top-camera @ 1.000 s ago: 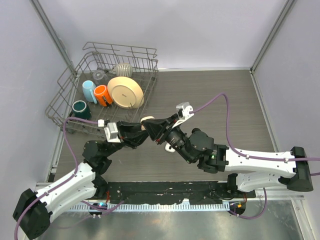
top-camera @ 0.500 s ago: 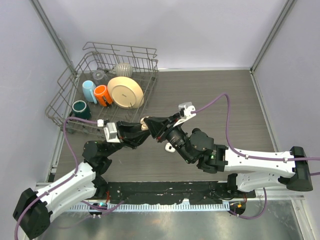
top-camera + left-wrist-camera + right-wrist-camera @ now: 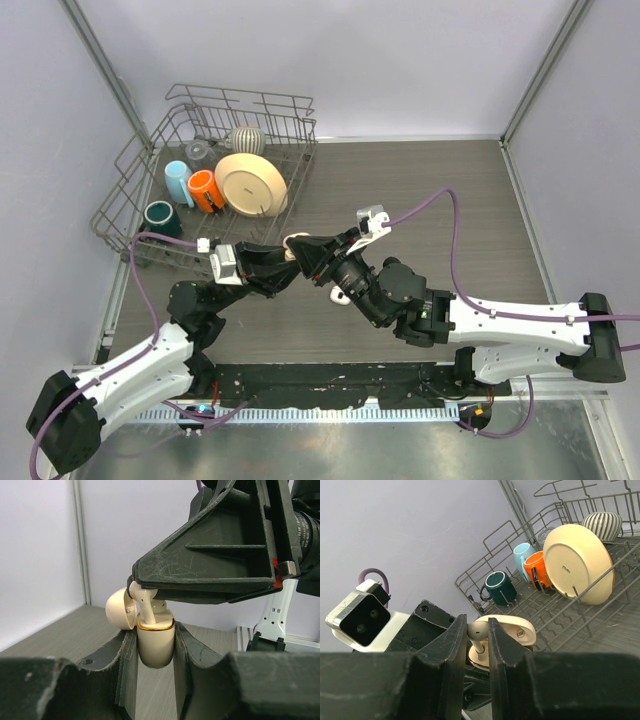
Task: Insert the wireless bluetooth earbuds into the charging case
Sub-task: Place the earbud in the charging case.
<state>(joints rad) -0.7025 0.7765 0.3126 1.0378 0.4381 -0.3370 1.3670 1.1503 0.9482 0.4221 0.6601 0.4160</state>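
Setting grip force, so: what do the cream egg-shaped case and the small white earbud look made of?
Cream egg-shaped charging case: seemingly hard plastic, glossy, judging by soft highlights on its rounded body; its gold rim band looks metallic, possibly just plated. Small white earbud: smooth glossy plastic, likewise shiny.

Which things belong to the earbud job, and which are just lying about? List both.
Job: small white plastic earbud, pinched by right gripper; cream rounded charging case, lid open, clamped by left gripper.

Lying about: grey wire dish rack holding cream round plate, orange mug, pale blue cup, dark green mug, striped grey pot.
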